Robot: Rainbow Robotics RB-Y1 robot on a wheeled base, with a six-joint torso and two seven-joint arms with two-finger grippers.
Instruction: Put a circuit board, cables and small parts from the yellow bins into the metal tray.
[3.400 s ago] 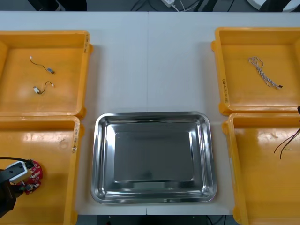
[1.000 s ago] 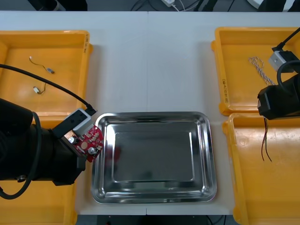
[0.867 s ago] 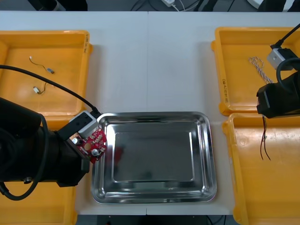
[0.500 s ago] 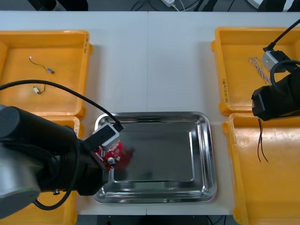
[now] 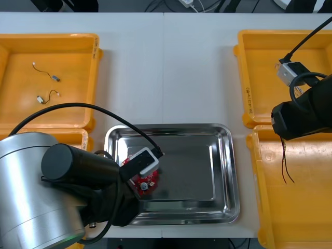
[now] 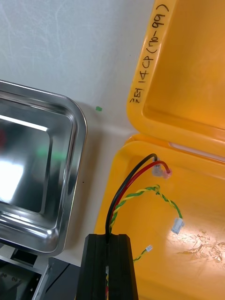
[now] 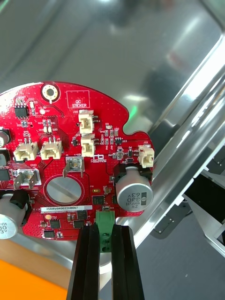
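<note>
Front view: my left jaws hold the circuit board (image 5: 146, 183) over the metal tray (image 5: 223, 155), perhaps touching; right jaws grip cables (image 6: 159, 170) beside it; small parts (image 5: 40, 99) unfetched.

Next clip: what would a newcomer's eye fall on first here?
First, the round red circuit board, pinched at its green connector by the left claw and held low in the near left part of the metal tray. Next, the right claw, shut on a bundle of cables that dangles over the near right yellow bin.
</note>
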